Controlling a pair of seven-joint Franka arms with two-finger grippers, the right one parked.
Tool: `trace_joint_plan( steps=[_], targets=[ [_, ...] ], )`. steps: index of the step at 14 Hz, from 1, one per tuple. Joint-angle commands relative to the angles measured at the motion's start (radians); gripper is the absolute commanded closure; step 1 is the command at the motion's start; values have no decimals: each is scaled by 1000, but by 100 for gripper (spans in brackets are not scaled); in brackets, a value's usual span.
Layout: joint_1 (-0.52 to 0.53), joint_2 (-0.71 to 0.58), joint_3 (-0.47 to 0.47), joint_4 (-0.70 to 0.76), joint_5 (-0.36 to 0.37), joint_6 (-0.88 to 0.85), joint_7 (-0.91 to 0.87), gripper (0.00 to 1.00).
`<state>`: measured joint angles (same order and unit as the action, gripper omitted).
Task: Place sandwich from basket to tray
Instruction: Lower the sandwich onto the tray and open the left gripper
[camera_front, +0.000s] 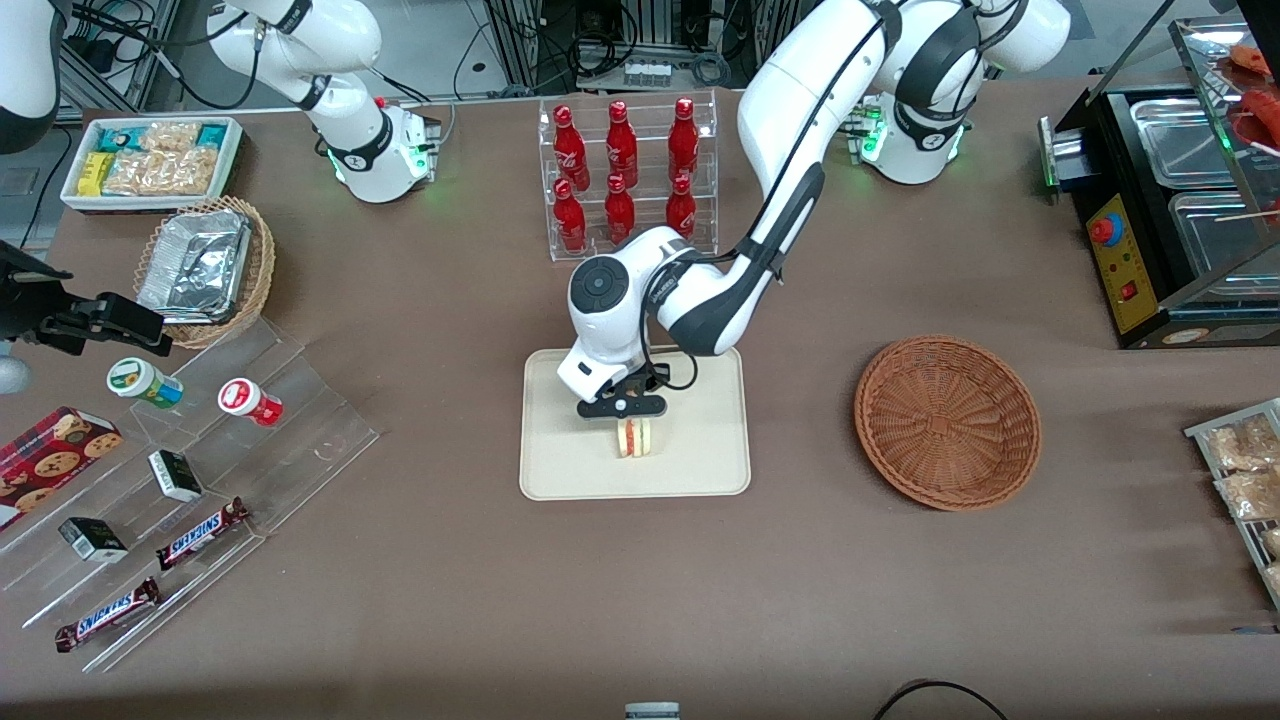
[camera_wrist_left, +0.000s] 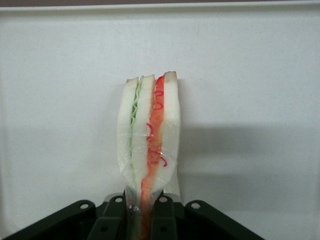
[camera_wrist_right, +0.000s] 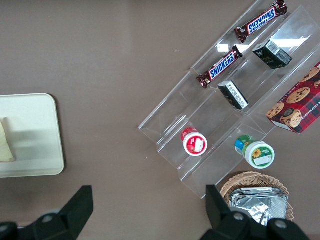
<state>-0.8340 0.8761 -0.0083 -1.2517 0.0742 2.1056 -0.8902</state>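
Nearest the front camera, by the table's near edge toward the parked arm's end: two chocolate bars (camera_front: 152, 578) on clear steps (camera_front: 200, 470), beside small dark boxes (camera_front: 93, 539), two capped cups (camera_front: 145, 382) and a cookie box (camera_front: 50, 462). At mid-table, gripper (camera_front: 627, 424) hung low over the tray (camera_front: 570, 470), clenched on the sandwich (camera_front: 633, 438). Stood on edge, held between fingers (camera_wrist_left: 165, 220) at one end, red and green filling showing; whether touching the tray could not be told. Lay apart toward the working arm's end: basket (camera_front: 947, 421), holding nothing. Farther from the camera than the tray: rack of red bottles (camera_front: 625, 170).
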Motion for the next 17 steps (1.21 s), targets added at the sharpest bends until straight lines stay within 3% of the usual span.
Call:
trace_joint_plan(
  steps=[1,2,3,4,8,15,17],
  targets=[
    [-19,21,10,35,15,-9,37,78],
    [-20,21,10,32,16,-9,39,34],
    [-20,20,10,32,16,-9,42,14],
    [-17,15,11,35,15,-10,37,4],
    [12,-61,14,40,-19,-82,8,1],
    [179,-311,14,23,-134,-286,23,1],
    [225,-388,14,3,-136,-379,25,1]
  ],
)
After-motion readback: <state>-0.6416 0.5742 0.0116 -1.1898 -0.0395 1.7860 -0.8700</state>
